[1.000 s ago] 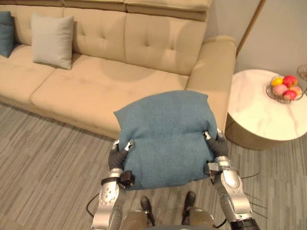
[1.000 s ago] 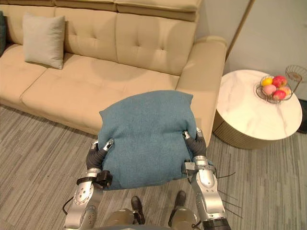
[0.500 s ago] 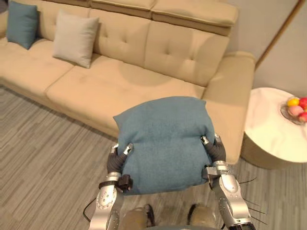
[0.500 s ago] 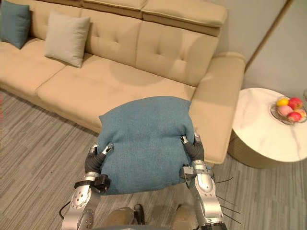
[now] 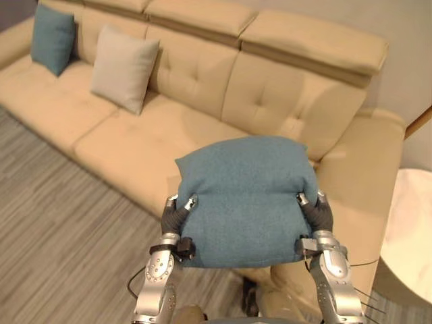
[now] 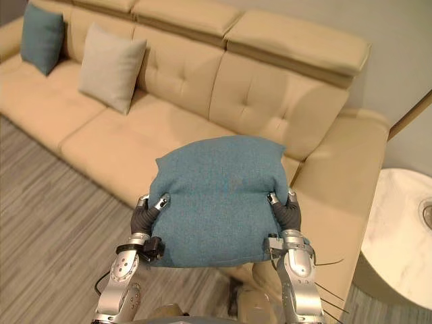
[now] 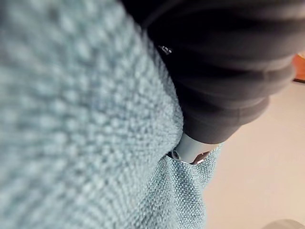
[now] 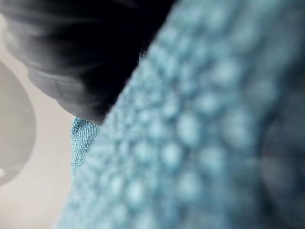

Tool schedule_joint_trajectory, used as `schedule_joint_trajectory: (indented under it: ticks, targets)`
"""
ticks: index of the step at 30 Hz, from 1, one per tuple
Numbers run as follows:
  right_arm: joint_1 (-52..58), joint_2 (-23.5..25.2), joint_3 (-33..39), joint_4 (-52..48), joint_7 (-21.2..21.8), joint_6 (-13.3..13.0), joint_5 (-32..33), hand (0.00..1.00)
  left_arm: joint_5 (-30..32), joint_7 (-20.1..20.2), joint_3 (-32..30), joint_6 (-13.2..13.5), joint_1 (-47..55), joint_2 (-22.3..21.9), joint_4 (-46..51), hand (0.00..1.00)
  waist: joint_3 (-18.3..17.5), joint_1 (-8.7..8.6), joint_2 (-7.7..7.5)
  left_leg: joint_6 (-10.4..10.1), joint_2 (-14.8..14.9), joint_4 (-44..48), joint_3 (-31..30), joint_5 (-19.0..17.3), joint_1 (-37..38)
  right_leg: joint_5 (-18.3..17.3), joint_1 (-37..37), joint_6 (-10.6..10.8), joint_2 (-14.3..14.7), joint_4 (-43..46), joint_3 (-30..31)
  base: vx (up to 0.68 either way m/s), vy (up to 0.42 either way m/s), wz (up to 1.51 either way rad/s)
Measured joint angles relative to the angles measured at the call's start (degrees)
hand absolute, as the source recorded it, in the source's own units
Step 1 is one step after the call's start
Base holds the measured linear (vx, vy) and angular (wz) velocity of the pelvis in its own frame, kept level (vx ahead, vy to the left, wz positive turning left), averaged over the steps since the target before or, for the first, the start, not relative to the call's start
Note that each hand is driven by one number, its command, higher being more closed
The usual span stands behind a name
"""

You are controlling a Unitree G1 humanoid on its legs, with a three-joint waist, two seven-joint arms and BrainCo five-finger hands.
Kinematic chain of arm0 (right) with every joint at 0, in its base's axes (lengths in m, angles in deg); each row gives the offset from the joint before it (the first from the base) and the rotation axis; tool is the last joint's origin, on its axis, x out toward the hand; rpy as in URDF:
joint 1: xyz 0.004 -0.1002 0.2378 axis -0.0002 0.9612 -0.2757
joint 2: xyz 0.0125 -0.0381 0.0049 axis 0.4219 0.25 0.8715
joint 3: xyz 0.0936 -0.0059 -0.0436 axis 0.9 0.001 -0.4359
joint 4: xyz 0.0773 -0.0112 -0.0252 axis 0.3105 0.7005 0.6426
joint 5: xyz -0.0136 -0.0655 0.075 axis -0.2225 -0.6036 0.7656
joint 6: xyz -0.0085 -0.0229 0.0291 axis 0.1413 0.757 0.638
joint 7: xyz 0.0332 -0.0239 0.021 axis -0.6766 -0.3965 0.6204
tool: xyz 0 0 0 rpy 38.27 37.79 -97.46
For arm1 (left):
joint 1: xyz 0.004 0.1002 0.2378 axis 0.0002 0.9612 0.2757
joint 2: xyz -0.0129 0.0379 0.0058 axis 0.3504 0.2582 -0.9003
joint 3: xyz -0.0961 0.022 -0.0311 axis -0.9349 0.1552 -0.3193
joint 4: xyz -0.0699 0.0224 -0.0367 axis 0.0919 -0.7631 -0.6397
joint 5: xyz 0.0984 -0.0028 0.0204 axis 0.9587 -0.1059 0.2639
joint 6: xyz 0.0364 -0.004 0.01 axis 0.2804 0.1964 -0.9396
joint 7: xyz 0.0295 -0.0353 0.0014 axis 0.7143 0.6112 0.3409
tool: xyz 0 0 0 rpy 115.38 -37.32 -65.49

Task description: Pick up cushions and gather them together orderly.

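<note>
**Teal cushion held in both hands before the sofa**

I have it raised off the floor, just in front of the sofa's right-hand seat and armrest. My left hand grips its left edge, fingers curled over onto the top face. My right hand clamps the right edge the same way. Further along the sofa, well apart from it, a beige cushion leans against the backrest. A second blue cushion stands beyond it near the far end.
</note>
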Motion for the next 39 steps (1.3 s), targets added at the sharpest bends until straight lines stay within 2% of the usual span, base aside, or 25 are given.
schedule_joint_trajectory:
  ticks: [1,2,5,6,7,8,9,10,11,13,15,18,19,22,25,26,27,29,30,32,34,37,38,39]
  targets:
    - [0.49,0.01,0.01,-1.67,-0.08,-0.18,-0.01,1.00,0.01,0.40,-0.11,0.14,-0.11,-0.13,0.74,1.00,-0.11,0.47,-0.17,2.43,0.66,-1.00,1.66,-1.50,-1.54,-0.38,1.18,0.50,-0.21,-1.08,1.85,0.33,0.043,-0.70]
    - [0.42,0.05,0.01,-2.77,-0.07,-0.62,-0.08,1.00,0.02,0.89,-0.44,0.24,-0.07,-0.59,2.05,1.00,-0.15,1.06,-0.13,3.92,1.26,-4.65,1.66,-2.45,-4.00,-1.17,1.97,1.37,-0.57,-1.66,4.43,0.31,0.074,-0.82]
    - [0.78,0.55,0.01,-2.53,-0.05,-0.54,-0.24,1.00,0.12,0.97,-0.57,0.14,0.37,-0.52,2.20,1.00,0.02,2.05,-0.38,3.24,1.13,-15.36,-2.14,-2.07,-6.19,-1.83,3.67,2.44,-1.97,-1.56,9.27,0.27,0.223,-0.96]
    - [0.91,0.84,0.00,-1.66,0.06,-0.54,-0.39,1.00,0.23,0.97,-0.57,0.12,1.25,-0.51,2.20,1.00,0.15,2.20,-0.69,1.52,-0.24,-21.67,-5.50,-1.00,-5.74,-2.81,4.19,4.09,-3.00,-0.77,11.64,0.19,0.315,-1.04]
    - [0.99,0.86,0.00,-0.42,0.11,-0.53,-0.45,1.00,0.71,0.97,-0.53,0.11,2.27,-0.60,2.18,1.00,0.07,2.10,-0.39,-0.64,-1.07,-29.58,-9.60,1.09,-4.36,-3.94,4.04,5.89,-3.32,0.58,14.03,0.17,0.345,-1.06]
    - [1.06,0.85,0.00,0.08,0.11,-0.52,-0.45,1.00,0.83,0.96,-0.44,0.10,2.63,-0.81,2.14,1.00,-0.47,2.10,0.67,-0.91,-1.22,-33.06,-11.27,3.06,-3.58,-4.55,3.86,7.00,-3.15,1.05,14.98,0.15,0.403,-1.18]
    - [1.43,0.52,0.00,1.03,0.17,-0.48,-0.46,1.00,0.95,0.98,-0.25,0.08,3.79,-1.70,1.99,1.00,-1.11,2.07,2.61,-4.87,-0.78,-36.57,-13.54,10.17,-2.43,-5.64,3.47,9.14,-1.89,1.24,17.42,0.14,0.418,-1.21]
    - [2.19,2.06,-0.26,2.84,0.32,0.27,-0.55,1.00,1.09,0.99,-0.42,-0.10,4.28,-0.22,1.26,1.00,-1.42,1.96,0.42,-3.68,-1.89,-35.26,-10.45,7.86,-1.02,-5.50,3.72,10.14,-3.94,0.90,19.27,0.14,0.394,-1.16]
    - [2.80,2.80,-0.47,2.85,0.35,0.55,-0.66,1.00,1.11,1.01,-0.44,-0.10,4.54,0.45,1.26,1.00,-1.59,2.04,-0.57,-3.23,-2.50,-35.30,-9.14,7.60,-0.64,-5.60,3.64,10.54,-5.08,0.67,19.67,0.13,0.317,-0.97]
    - [3.32,4.05,-1.31,3.03,0.40,0.68,-2.31,1.00,1.12,1.04,-0.95,-0.22,5.59,1.77,1.23,1.00,-2.49,2.00,-3.61,-1.22,-4.51,-34.95,-2.88,6.34,0.21,-3.90,1.75,13.45,-8.22,-0.35,23.57,0.11,0.251,-0.95]
    - [2.24,4.02,-2.42,3.43,0.49,0.67,-2.75,1.00,1.13,1.09,-1.67,-0.22,6.49,1.80,1.23,1.00,-2.51,2.16,-3.64,-0.44,-4.71,-34.34,1.05,5.63,0.41,-0.99,0.38,14.35,-8.82,-2.27,25.48,0.05,0.226,-1.04]
    - [-2.82,3.40,-4.30,8.09,0.45,0.67,-2.82,1.00,1.77,1.12,-4.37,-0.19,5.97,1.83,1.24,1.00,-2.51,2.21,-3.65,0.08,-4.78,-35.65,5.73,5.31,0.65,2.88,-2.62,13.94,-9.06,-4.47,24.07,-0.02,0.127,-1.08]
    - [-5.70,3.33,-5.17,10.60,0.23,0.68,-3.06,1.00,2.47,0.79,-5.67,-0.19,5.40,1.92,1.22,1.00,-2.43,2.34,-3.54,0.11,-4.70,-36.41,7.64,5.34,0.59,4.53,-3.87,13.12,-9.08,-5.73,21.24,-0.07,0.031,-0.76]
    - [-8.38,2.79,-5.37,12.16,-0.56,0.62,-4.72,1.00,3.52,-0.19,-6.10,-0.17,2.55,2.15,0.74,1.00,-1.07,2.16,-2.95,0.11,-4.65,-36.15,7.75,5.31,-0.01,4.95,-4.57,12.99,-9.17,-5.94,19.99,-0.09,-0.012,-0.23]
    - [-16.50,2.04,-5.63,13.43,-3.04,0.50,-5.74,1.00,4.65,-2.90,-7.50,0.27,-4.49,2.62,-0.10,1.00,1.16,2.27,-2.30,0.23,-4.15,-34.16,6.39,5.42,-6.27,6.53,-9.54,12.49,-9.03,-5.60,18.36,-0.19,-0.053,0.07]
    - [-23.59,1.76,-5.63,15.40,-4.90,0.36,-7.25,1.00,4.99,-4.78,-8.94,0.29,-10.56,3.36,-1.48,1.00,3.28,2.32,-1.92,0.60,-4.17,-33.16,5.55,6.27,-10.37,7.95,-12.81,12.27,-9.10,-5.67,17.70,-0.19,-0.035,0.12]
    - [-26.04,1.53,-5.62,16.44,-5.39,0.35,-7.35,1.00,5.03,-5.48,-9.43,0.29,-12.69,3.81,-2.22,1.00,3.87,2.32,-1.78,0.78,-4.21,-33.02,5.29,6.71,-11.61,8.40,-13.86,12.24,-9.17,-5.68,17.40,-0.23,-0.042,0.24]
    - [-38.45,-0.12,-5.39,22.83,-9.28,0.56,-9.77,1.00,5.10,-9.32,-9.43,0.38,-25.24,8.22,-8.25,1.00,7.95,3.09,-1.67,1.07,-4.44,-33.51,4.01,9.05,-14.79,10.44,-16.08,11.76,-9.28,-6.43,15.63,-0.19,-0.046,0.26]
    - [-41.34,-0.61,-5.16,24.40,-10.16,0.62,-10.23,1.00,5.11,-10.13,-9.13,0.40,-28.59,9.63,-10.43,1.00,8.71,3.52,-1.65,1.27,-4.48,-33.72,3.76,9.75,-15.41,10.92,-16.60,11.67,-9.28,-6.64,15.29,-0.22,-0.077,0.23]
    - [-54.70,-2.20,-3.99,30.14,-14.75,0.91,-12.06,1.00,5.18,-14.79,-7.55,0.41,-44.02,15.88,-18.23,1.00,11.19,4.07,-1.66,1.53,-5.26,-36.40,2.11,13.44,-18.99,12.82,-19.80,11.28,-9.35,-7.45,13.64,-0.17,-0.069,0.34]
    - [-63.79,-2.73,-1.99,33.59,-17.32,0.95,-13.38,1.00,5.30,-17.20,-7.08,0.51,-54.09,19.28,-22.01,1.00,13.44,4.27,-1.78,1.51,-5.66,-38.88,1.35,16.01,-20.26,14.25,-21.03,10.71,-9.30,-8.74,12.60,-0.12,-0.051,0.27]
    - [-74.54,-4.45,-0.04,37.14,-20.45,0.97,-13.97,1.00,6.36,-19.42,-6.50,1.08,-67.03,22.31,-27.45,1.00,14.98,4.56,-1.80,1.57,-6.43,-42.88,0.80,19.39,-21.63,15.79,-22.91,10.47,-9.32,-10.28,11.74,-0.10,-0.048,0.20]
    - [-79.15,-4.65,1.26,39.50,-21.83,0.95,-14.03,0.00,6.72,-20.12,-6.56,1.33,-72.25,23.41,-30.07,0.00,15.02,4.54,-1.77,1.52,-6.65,-44.13,0.25,20.53,-22.81,15.99,-24.25,10.37,-9.33,-10.33,11.19,-0.08,-0.028,0.21]
    - [-82.30,-4.74,2.07,41.18,-22.91,0.94,-14.06,0.00,7.36,-20.70,-6.55,1.40,-76.01,24.01,-31.82,0.00,15.10,3.99,-1.72,1.51,-6.84,-45.22,-0.39,21.50,-23.53,16.22,-24.90,10.23,-9.30,-10.58,10.58,-0.08,-0.029,0.28]
